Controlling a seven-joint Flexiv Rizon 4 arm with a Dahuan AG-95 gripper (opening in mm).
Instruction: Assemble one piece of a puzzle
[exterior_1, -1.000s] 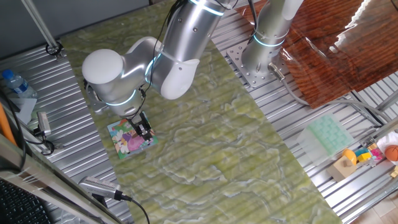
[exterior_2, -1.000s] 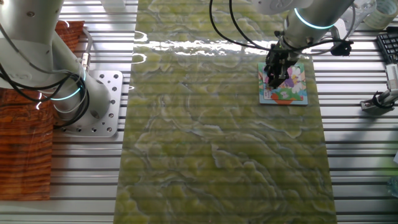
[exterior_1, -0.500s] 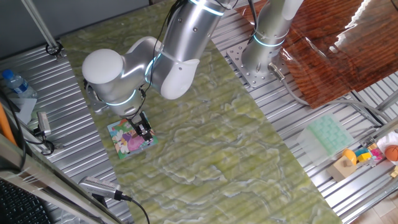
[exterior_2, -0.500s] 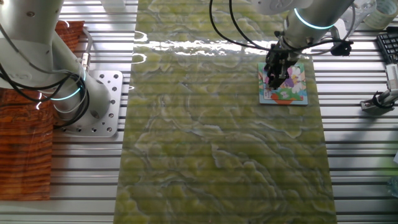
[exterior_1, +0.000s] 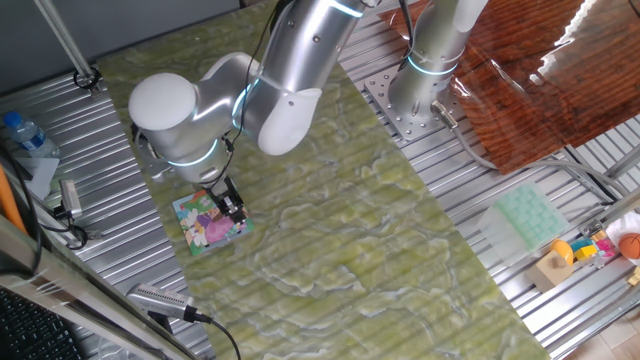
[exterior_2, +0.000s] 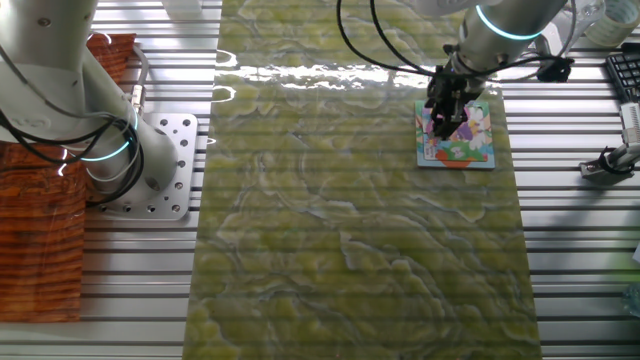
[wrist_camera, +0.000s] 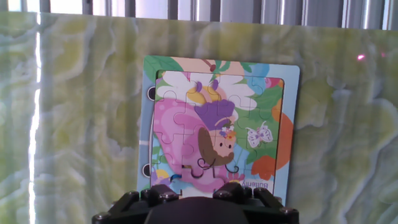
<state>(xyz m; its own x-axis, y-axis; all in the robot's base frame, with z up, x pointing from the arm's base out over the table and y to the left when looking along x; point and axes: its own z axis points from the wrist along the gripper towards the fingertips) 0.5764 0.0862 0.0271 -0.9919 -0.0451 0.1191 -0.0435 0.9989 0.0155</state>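
The square, teal-bordered puzzle (wrist_camera: 221, 118) lies flat on the green mat, its cartoon picture looking filled in.

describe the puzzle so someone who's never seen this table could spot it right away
Start at the green marbled mat running down the middle of the metal table. The puzzle lies flat near one side edge of it, under the gripper. It is the only small square board with a bright cartoon picture in pink, white, green and orange.
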